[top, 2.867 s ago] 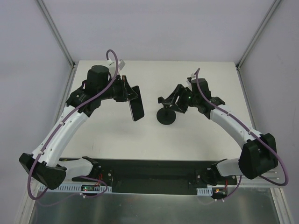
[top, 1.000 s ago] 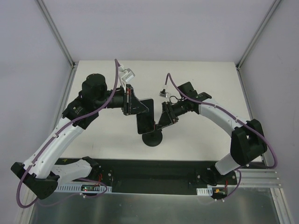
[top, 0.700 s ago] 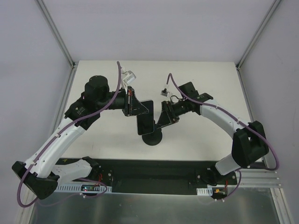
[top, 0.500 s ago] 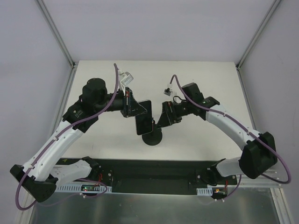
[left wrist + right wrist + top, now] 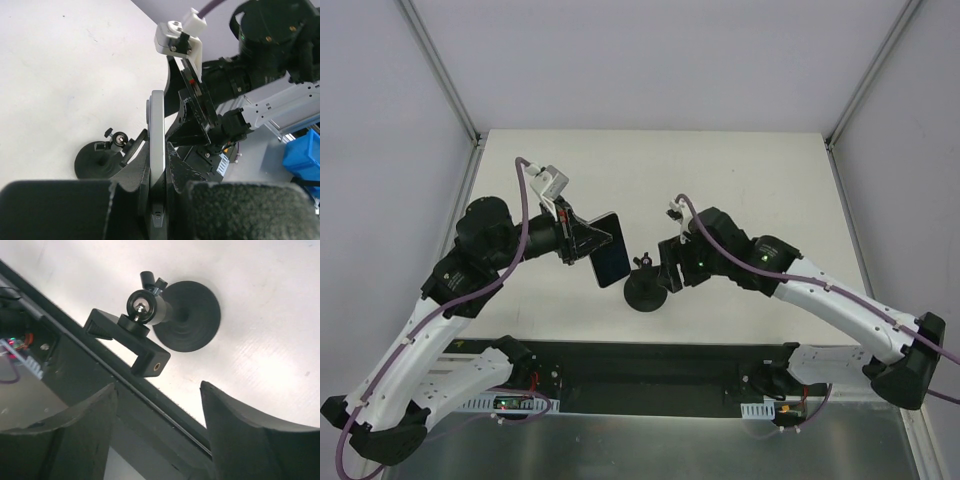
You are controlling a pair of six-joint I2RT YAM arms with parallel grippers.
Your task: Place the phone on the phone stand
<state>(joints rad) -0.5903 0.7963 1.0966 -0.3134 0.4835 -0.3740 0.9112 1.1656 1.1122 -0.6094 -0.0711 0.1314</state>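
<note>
the phone stand (image 5: 645,293) is seen upright on the white table (image 5: 750,190), its round disc base (image 5: 192,320) flat on the surface and close to the black strip (image 5: 650,362) along the near edge. its clamp head (image 5: 136,342) is carried on a ball joint at the top of the post and is seen empty, its bracket turned toward that strip.

the phone (image 5: 609,253) is held off the table just left of the stand. it is clamped on edge between the fingers of the left gripper (image 5: 586,239). in the left wrist view the phone (image 5: 157,140) is shown edge-on as a thin pale strip, with the padded fingers (image 5: 235,207) pressed on its two faces. the stand's base (image 5: 95,161) is seen low beside it. one arm of the clamp head (image 5: 131,149) reaches up close to the phone's side; whether the two touch cannot be told.

the right gripper (image 5: 669,270) is found just right of the stand, level with its clamp head. in the right wrist view its fingers (image 5: 252,435) are spread wide apart and nothing is gripped. the stand is framed beyond the gap between them rather than inside it.
</note>
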